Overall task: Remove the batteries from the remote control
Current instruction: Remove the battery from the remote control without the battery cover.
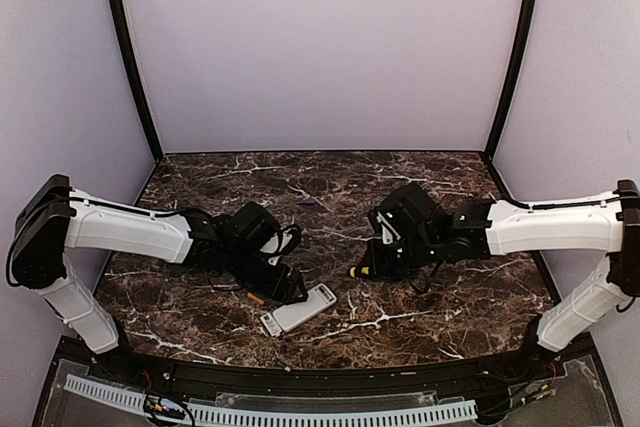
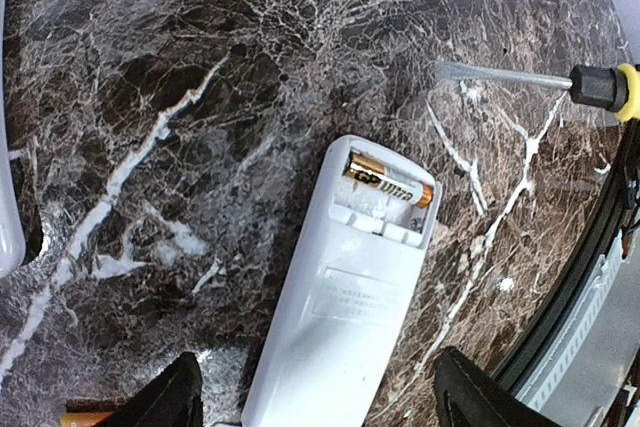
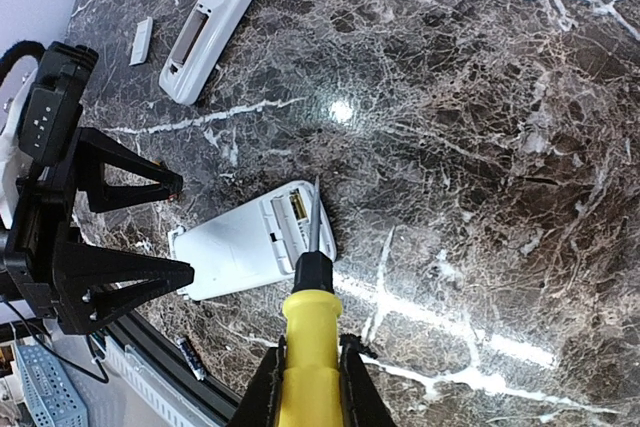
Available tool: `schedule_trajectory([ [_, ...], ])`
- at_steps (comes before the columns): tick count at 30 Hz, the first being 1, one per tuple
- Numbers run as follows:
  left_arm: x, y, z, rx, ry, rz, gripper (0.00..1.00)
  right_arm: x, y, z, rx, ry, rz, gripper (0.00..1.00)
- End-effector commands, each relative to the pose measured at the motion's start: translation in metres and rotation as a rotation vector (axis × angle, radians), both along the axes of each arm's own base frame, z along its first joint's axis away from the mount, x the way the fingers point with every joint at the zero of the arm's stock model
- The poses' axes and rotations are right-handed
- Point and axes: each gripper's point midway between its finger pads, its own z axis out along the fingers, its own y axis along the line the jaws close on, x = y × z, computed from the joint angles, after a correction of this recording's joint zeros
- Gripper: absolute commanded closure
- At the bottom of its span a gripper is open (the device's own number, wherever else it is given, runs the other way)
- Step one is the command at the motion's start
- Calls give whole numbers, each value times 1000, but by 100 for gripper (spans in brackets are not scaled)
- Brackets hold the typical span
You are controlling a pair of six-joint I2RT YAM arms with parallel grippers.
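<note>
The left claw [image 2: 320,359] stands wide open and grips nothing. Its fingers [image 2: 175,397] straddle the remote [image 2: 335,317] with a gap on each side. The remote lies close to the near edge of the tabletop [image 1: 420,177], left of middle, with its cover off. One battery [image 2: 390,179] sits in the open compartment at the end away from the claw. Another battery [image 2: 88,415] lies loose just beside the left finger.

The right claw [image 3: 310,392] is clamped on a screwdriver [image 3: 310,322], whose tip is near the remote's battery end but apart from it. A second remote [image 3: 215,22] and a white cover [image 3: 142,40] lie well apart from the first. Open marble runs toward the far edge.
</note>
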Motion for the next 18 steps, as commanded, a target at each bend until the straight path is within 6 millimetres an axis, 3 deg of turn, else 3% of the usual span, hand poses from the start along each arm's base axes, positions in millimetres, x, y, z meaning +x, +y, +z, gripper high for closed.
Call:
schedule_trajectory([
  [1, -9, 14, -7, 104, -63, -38, 20, -3, -7, 0, 1, -13, 10, 100],
  [9, -25, 8, -17, 163, -113, -115, 18, -11, -4, 14, 27, -75, 78, 100],
  [18, -33, 10, -36, 298, -176, -175, 18, -13, 0, 12, 38, -79, 91, 100],
])
